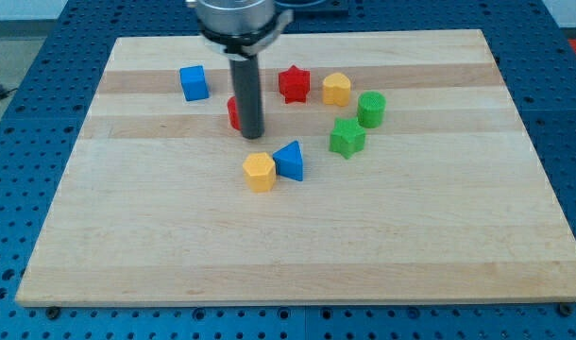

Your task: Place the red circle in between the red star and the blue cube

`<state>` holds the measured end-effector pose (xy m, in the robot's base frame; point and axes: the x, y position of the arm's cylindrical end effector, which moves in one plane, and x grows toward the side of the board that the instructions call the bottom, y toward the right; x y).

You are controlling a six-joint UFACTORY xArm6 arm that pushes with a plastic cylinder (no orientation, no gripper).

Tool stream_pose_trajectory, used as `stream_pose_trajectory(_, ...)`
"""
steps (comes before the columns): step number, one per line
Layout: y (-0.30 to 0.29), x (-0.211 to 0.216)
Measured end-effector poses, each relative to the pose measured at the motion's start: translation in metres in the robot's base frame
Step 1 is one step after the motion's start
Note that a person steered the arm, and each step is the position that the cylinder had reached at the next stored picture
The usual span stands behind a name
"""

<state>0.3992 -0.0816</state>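
While my tip (pixel 253 135) rests on the pale wooden board (pixel 175 236), which lies on a blue perforated table (pixel 42 57), the red circle (pixel 233 113) sits touching it on the view's left, mostly hidden behind the rod. Having no jaws, the rod grasps nothing. Up and left of the tip stands the blue cube (pixel 194 82); up and right, the red star (pixel 294 83) and a yellow block (pixel 336 89). Right of the tip are two green blocks (pixel 371 109) (pixel 347 137); below it, a blue triangular block (pixel 290 160) touches another yellow block (pixel 259 172). No writing is legible.
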Motion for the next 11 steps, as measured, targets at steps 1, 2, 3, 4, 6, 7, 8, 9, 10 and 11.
stream_pose_trajectory(1,-0.017,-0.005)
stream_pose_trajectory(2,-0.015,-0.01)
stream_pose_trajectory(3,0.003,-0.016)
stream_pose_trajectory(4,0.004,-0.035)
stream_pose_trajectory(6,0.024,-0.039)
stream_pose_trajectory(7,0.051,-0.038)
stream_pose_trajectory(8,0.033,-0.05)
stream_pose_trajectory(9,0.01,-0.053)
stream_pose_trajectory(10,0.008,-0.051)
stream_pose_trajectory(11,-0.048,-0.023)
